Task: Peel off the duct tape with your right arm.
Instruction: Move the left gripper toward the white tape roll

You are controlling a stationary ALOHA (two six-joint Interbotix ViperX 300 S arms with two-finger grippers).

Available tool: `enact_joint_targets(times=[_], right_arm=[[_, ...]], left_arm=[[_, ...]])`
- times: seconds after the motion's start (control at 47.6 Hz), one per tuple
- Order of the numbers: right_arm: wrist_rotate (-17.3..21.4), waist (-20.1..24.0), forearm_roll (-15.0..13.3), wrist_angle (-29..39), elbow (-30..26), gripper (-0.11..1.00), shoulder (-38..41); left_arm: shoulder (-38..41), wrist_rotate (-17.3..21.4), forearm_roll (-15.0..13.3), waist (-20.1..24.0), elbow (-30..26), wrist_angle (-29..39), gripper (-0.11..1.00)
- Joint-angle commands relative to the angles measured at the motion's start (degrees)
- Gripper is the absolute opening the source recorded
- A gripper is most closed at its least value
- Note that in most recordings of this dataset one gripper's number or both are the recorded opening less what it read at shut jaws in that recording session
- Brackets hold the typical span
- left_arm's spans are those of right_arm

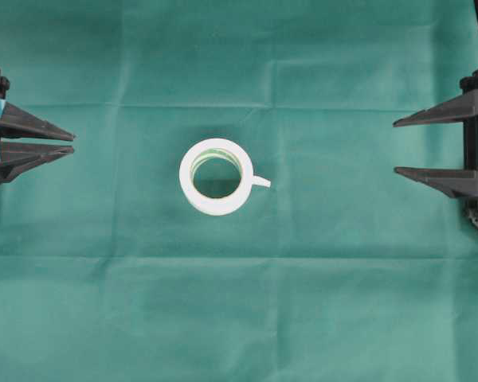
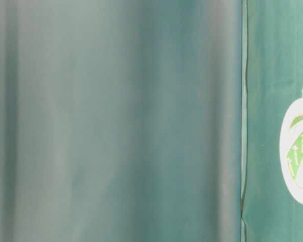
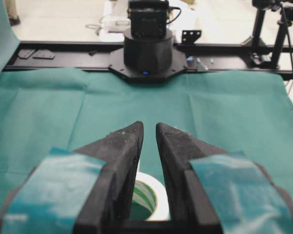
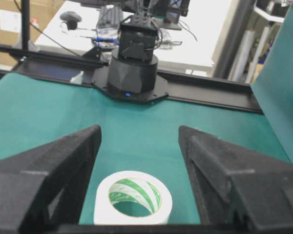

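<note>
The duct tape (image 1: 215, 177) is a small white roll with a green-lined inner ring, lying flat in the middle of the green cloth. Its loose strip end (image 1: 261, 181) sticks out toward the right. The roll also shows in the table-level view (image 2: 299, 151), the left wrist view (image 3: 154, 195) and the right wrist view (image 4: 134, 197). My right gripper (image 1: 395, 147) (image 4: 139, 129), with plain black fingers, is wide open and empty, well to the right of the roll. My left gripper (image 1: 73, 143) (image 3: 149, 127), with teal strips, has its jaws nearly together on nothing, far left of the roll.
The green cloth (image 1: 239, 318) covers the table, with fold creases. The opposite arm's black base shows at the table's far edge in the left wrist view (image 3: 147, 53) and the right wrist view (image 4: 133, 68). A blurred green cloth fold (image 2: 116, 121) fills most of the table-level view.
</note>
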Motion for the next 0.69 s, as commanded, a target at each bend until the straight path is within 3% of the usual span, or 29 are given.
enact_joint_targets(times=[0.0, 0.168, 0.294, 0.547, 0.61, 0.673], right_arm=[[0.4, -0.1, 0.2, -0.7, -0.4, 0.24, 0.7], [0.4, 0.0, 0.0, -2.0, 0.5, 0.01, 1.5], [0.4, 0.0, -0.1, -3.5, 1.2, -0.05, 3.0], [0.9, 0.0, -0.1, -5.5, 1.2, -0.07, 5.2], [1.1, 0.0, -0.1, -5.8, 1.4, -0.02, 5.2], [1.1, 0.0, 0.0, -5.8, 1.4, 0.07, 5.2]], left_arm=[[0.4, 0.1, -0.5, -0.9, 0.0, -1.4, 0.24], [1.0, 0.0, -0.5, -1.8, 1.0, -1.8, 0.01], [1.0, -0.1, -0.5, -1.8, 1.6, -2.0, 0.01], [1.0, -0.4, -0.5, -2.5, 1.9, -3.3, 0.01], [1.0, -0.4, -0.6, -3.1, 2.1, -4.0, 0.01], [1.0, -0.4, -0.6, -3.5, 2.3, -5.0, 0.1]])
